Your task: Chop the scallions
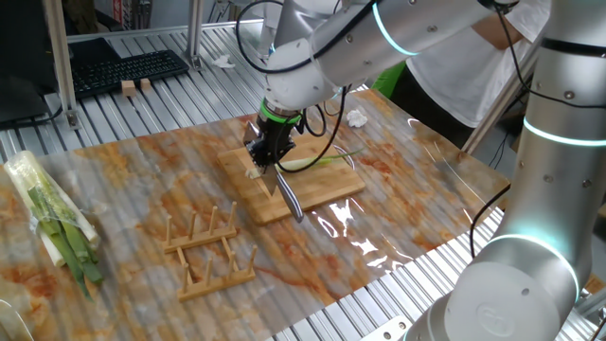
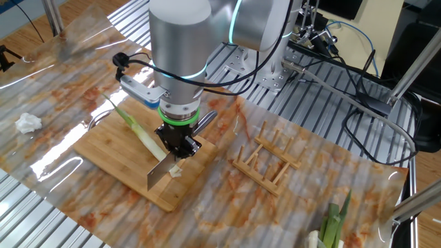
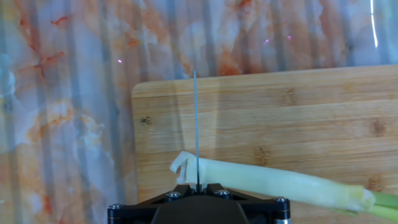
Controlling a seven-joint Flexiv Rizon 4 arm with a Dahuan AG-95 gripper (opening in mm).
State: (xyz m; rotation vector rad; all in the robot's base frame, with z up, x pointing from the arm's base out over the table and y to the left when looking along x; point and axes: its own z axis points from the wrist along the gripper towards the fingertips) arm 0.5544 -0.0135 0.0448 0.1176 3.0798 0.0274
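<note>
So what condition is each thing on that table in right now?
scallion: lying flat on the board, whole but for its white end under the blade.
knife: held blade down, edge across the scallion's white end.
gripper: shut on the knife.
cutting board: flat on the table.
wooden racks: standing, nothing in them.
wrapped bundle of stalks: lying aside in its plastic wrap.

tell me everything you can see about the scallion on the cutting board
The scallion is one slender stalk, white at its ragged, slightly peeled root end and fading to light green toward the other end. It lies flat across the wooden cutting board, resting on it. The knife held in the gripper sits edge-down across the stalk close to the white end, as the hand view shows. In the other fixed view a short pale chunk lies on the board by the blade.
</note>
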